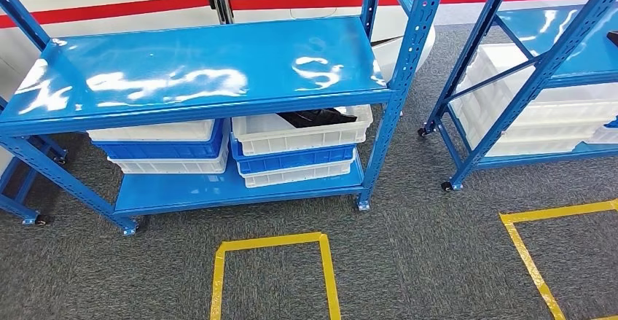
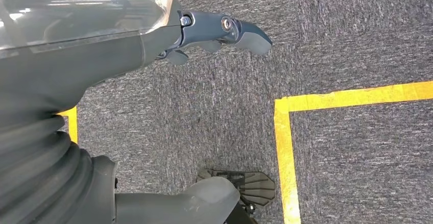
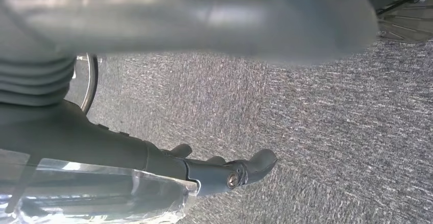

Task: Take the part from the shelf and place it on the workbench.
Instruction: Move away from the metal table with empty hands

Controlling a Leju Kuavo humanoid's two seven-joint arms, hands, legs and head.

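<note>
Both hands [image 2: 214, 38] [image 3: 224, 170] empty over carpet; black part [image 1: 318, 116] in shelf bin, well apart

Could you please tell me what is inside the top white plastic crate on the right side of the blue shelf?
A black part lies inside the top white plastic crate. The blue metal shelf board above covers the crate's rear.

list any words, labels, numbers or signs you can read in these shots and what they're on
None can be read.
The blue shelf, the white bins and blue bins show no print.
The yellow floor tape is plain outline, without lettering.
The left hand and right hand show no markings.
</note>
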